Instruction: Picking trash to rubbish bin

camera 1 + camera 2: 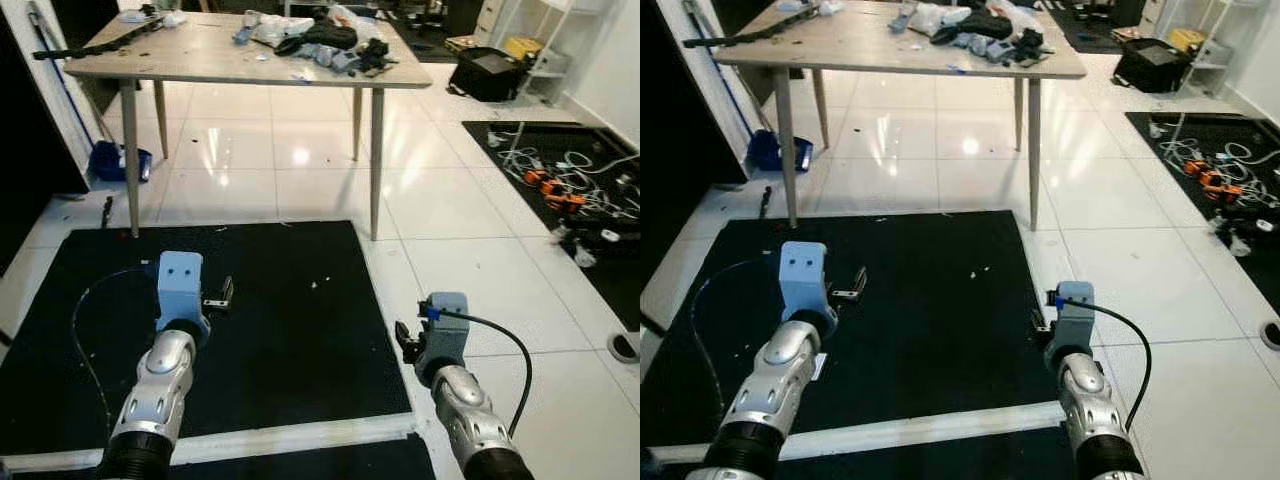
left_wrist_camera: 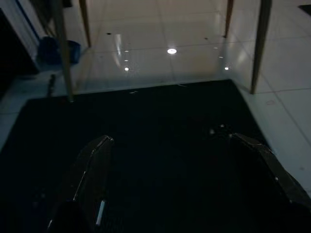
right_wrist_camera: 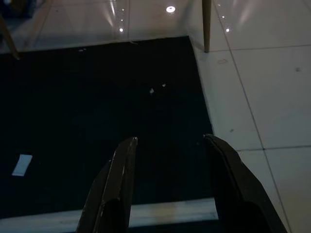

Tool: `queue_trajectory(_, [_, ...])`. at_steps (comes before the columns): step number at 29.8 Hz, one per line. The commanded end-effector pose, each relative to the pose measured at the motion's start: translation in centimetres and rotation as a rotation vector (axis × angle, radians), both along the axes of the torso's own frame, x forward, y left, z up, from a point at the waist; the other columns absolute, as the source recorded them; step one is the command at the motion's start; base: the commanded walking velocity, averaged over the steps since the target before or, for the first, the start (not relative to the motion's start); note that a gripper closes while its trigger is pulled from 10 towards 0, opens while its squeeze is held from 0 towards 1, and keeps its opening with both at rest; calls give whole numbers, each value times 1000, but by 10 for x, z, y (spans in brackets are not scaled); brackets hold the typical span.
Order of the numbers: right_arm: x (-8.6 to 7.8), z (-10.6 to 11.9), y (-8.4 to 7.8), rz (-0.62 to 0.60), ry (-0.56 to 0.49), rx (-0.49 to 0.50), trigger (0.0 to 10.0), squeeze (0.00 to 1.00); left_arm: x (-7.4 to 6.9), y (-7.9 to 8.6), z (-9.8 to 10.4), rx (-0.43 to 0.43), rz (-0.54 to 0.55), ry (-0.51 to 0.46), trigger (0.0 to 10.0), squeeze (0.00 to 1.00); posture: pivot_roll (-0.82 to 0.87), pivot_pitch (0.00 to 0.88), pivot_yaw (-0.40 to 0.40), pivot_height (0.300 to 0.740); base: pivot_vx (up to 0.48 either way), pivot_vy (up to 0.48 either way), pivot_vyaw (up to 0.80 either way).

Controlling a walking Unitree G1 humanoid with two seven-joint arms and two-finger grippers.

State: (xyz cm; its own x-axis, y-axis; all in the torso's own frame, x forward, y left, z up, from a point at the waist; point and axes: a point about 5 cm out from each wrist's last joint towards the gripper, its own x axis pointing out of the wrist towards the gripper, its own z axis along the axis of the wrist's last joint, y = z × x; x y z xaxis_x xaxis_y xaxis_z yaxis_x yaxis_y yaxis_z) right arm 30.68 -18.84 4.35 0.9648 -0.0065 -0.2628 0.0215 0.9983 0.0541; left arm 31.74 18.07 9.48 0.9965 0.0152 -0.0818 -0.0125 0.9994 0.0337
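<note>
Two grippers hang forward over the black square floor mat, and neither holds anything.

1. Left side. Your left gripper hovers above the mat with its two black fingers spread wide apart. In the right wrist view, a small white rectangular paper scrap lies flat on the mat. Judge it as very light and limp, hard to pinch from a flat surface. Take it by a short edge, with one finger sliding under it.

2. Centre. Two tiny white flecks lie on the mat ahead of both grippers, near the far right corner. Their material cannot be told at this size. Treat them as weightless crumbs that may slip between the fingers.

3. Right side. Your right gripper hovers near the right edge of the mat, by the white tiled floor, its fingers likewise held apart.

4. Beyond the mat stands a pale wooden table on slim legs carrying a heap of dark and white clutter. Whether any of it is trash cannot be told.

5. Locate the rubbish bin before you lift anything.
</note>
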Motion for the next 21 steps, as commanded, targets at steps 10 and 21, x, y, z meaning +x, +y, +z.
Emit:
queue_trajectory(10, [-2, 1, -9, -26, -7, -20, 10000, 0, 2, -7, 0, 6, -31, -2, 10000, 0, 30, 82, 0, 740, 297, 0, 0])
queue_trajectory(21, [-4, 0, -11, -34, -8, -23, 10000, 0, 2, -8, -1, 10, -41, 3, 10000, 0, 28, 92, 4, 740, 300, 0, 0])
